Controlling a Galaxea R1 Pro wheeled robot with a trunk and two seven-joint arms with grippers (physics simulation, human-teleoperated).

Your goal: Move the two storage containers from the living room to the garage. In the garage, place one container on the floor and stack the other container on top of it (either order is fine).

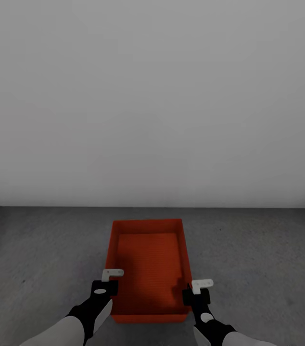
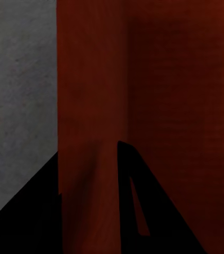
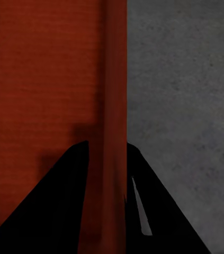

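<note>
Container (image 1: 148,269), orange-red, open-topped, sits low in the centre of the head frame on the floor (image 1: 37,250), its long axis running away from the camera. Only one box outline is distinguishable; whether a second sits nested or stacked beneath cannot be told. Floor is dark grey, mottled concrete. Wall (image 1: 152,96), plain grey-white, takes up the upper half of the frame and meets the floor along a straight line just above the container's far rim.

Left gripper (image 1: 105,287) is at the container's left wall, near the lower left corner of the box, black body with a pale tab above. Left wrist view: one dark finger (image 2: 143,211) lies inside the box against red wall (image 2: 90,106), the other dark finger lies outside over grey concrete (image 2: 16,106); the wall runs between them. The jaws straddle the wall; whether they are pressed tight on it cannot be told.

Right gripper (image 1: 196,292) is at the right wall, near the lower right corner. Right wrist view: red rim (image 3: 114,106) passes between two dark fingers (image 3: 53,211), box interior on one side, concrete (image 3: 186,106) on the other. Jaws close around the wall; actual grip cannot be told.

Both forearms enter from the bottom edge of the head frame.
</note>
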